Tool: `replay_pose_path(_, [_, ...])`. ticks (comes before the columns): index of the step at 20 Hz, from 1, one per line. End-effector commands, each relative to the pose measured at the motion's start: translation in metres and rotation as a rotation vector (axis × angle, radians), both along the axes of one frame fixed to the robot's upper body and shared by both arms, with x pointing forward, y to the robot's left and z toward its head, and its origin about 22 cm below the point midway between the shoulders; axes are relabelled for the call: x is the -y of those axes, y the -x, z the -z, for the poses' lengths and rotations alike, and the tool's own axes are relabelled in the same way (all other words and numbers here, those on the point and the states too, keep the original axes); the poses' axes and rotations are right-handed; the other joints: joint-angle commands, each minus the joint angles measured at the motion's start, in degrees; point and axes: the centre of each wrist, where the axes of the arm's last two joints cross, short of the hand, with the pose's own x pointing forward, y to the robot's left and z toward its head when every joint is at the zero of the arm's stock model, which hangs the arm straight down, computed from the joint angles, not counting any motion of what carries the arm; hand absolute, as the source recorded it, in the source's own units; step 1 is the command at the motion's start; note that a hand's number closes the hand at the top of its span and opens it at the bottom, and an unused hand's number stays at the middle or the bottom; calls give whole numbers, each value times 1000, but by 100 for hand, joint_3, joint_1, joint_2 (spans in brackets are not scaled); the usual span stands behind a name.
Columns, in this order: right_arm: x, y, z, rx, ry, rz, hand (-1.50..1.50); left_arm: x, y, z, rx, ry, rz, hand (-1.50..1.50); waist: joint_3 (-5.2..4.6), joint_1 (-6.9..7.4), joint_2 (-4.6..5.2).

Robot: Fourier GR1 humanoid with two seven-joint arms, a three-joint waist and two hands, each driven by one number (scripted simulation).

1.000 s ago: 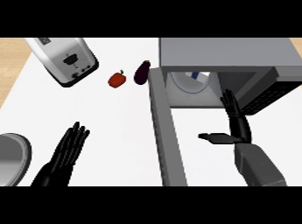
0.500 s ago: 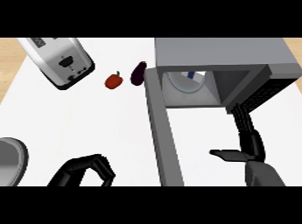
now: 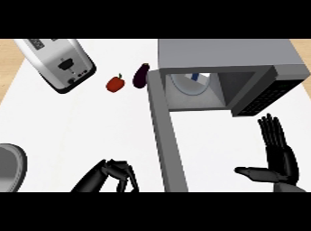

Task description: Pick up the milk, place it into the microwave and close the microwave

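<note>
We see our right robot hand [image 3: 279, 155] spread flat, holding nothing, before the open microwave [image 3: 251, 58]. Our left robot hand [image 3: 112, 175] is curled, empty, on the counter [image 3: 64, 126]. The milk [image 3: 196, 77] sits inside the microwave. No writing is readable.

No text, label, brand or number can be read anywhere.

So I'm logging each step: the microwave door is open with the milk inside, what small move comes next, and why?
Probably the left hand, fingers curled and holding nothing, should move against the outer face of the open door and start swinging it shut. The milk appears to sit inside the microwave, and the right hand is open in front of the opening.
</note>
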Motion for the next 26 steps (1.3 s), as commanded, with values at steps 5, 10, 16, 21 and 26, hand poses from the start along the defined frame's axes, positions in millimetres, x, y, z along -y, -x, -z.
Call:
replay_pose_path(5, [23,47,-57,57,-24,-53,-150,65,-18,24,-52,-14,131,150,-1,14,24])
replay_pose_path(10, [35,56,-85,92,-33,-77,-150,118,-16,40,15,-64,174,150,2,7,47])
replay_pose_path(16, [25,59,-122,152,-47,-160,-150,151,-34,30,-21,-58,163,150,-7,-170,74])
replay_pose_path(21, [14,59,-132,156,-59,-210,-150,164,-48,26,43,-71,122,150,-13,-408,119])
replay_pose_path(26, [19,53,-151,158,-16,-275,-150,175,-67,4,61,-61,73,150,-16,-690,176])
